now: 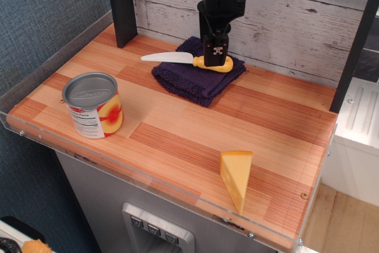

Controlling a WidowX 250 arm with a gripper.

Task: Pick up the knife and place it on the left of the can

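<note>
The gripper (215, 57) hangs upright from the black arm at the back of the wooden counter (195, 128), its tip down over the yellow handle of the knife (188, 60); whether its jaws are spread or closed on the handle cannot be told from this view. The knife lies flat on the dark purple cloth (198, 78) directly beneath the gripper, its white blade reaching out to the left of it past the cloth's edge. The can (93, 105) stands well apart, toward the front and far left of the gripper. A yellow cheese wedge (237, 179) stands near the front edge.
</note>
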